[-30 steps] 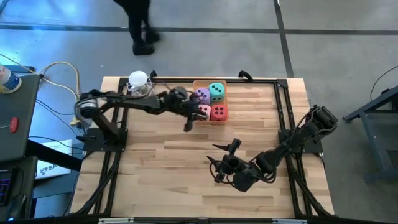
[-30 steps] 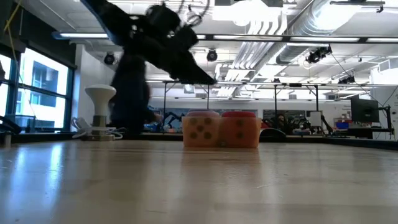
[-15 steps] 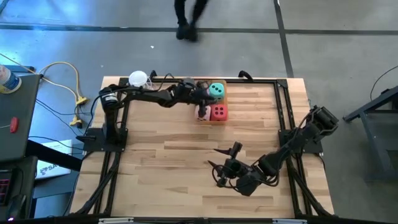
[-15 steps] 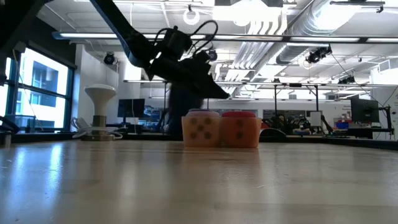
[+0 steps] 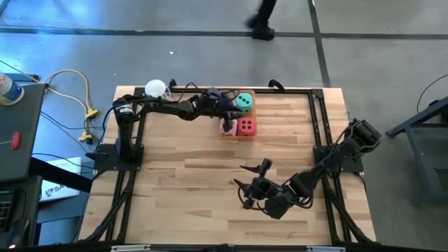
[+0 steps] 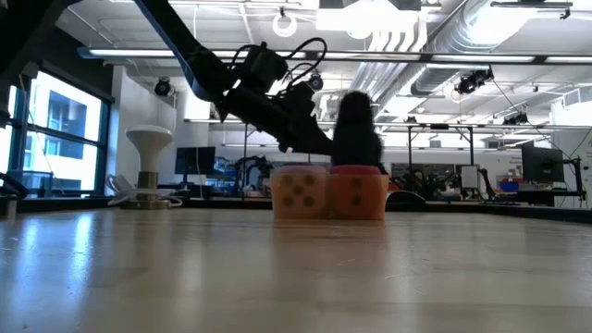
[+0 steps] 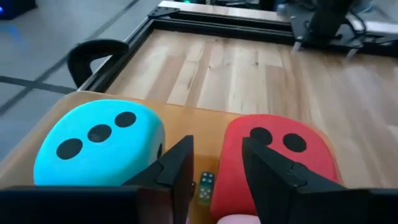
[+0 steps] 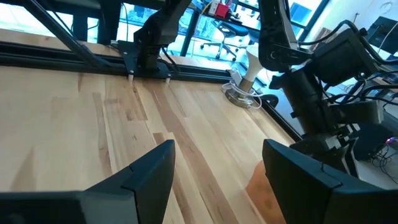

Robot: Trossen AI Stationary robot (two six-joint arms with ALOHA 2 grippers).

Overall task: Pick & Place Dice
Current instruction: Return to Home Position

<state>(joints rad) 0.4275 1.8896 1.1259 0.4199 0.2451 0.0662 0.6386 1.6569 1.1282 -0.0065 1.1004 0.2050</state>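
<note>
An orange tray [image 5: 222, 94] at the table's far middle holds a teal die [image 5: 243, 102], a red die [image 5: 246, 127] and a pink die [image 5: 228, 127]. My left gripper [image 5: 231, 112] hangs low over the tray, open. In its wrist view its fingertips [image 7: 217, 163] stand between the teal die [image 7: 99, 146] and the red die [image 7: 280, 155]. A tiny green cube with pips [image 7: 206, 185] lies on the tray floor between them. My right gripper [image 5: 248, 192] waits open over the near right of the table, nothing between its fingers [image 8: 217, 163].
A white round stand [image 5: 155, 89] sits at the far left corner. Black frame rails [image 5: 318, 119] run along the table's edges. Bare wood [image 5: 182, 168] lies between the tray and my right arm. A person [image 5: 262, 21] walks on the floor beyond the far edge.
My left gripper has swung from the tray's near left side toward the far edge and right, sinking a little. It now stands over the tray and is still moving slowly. The person beyond the table has walked toward the right.
</note>
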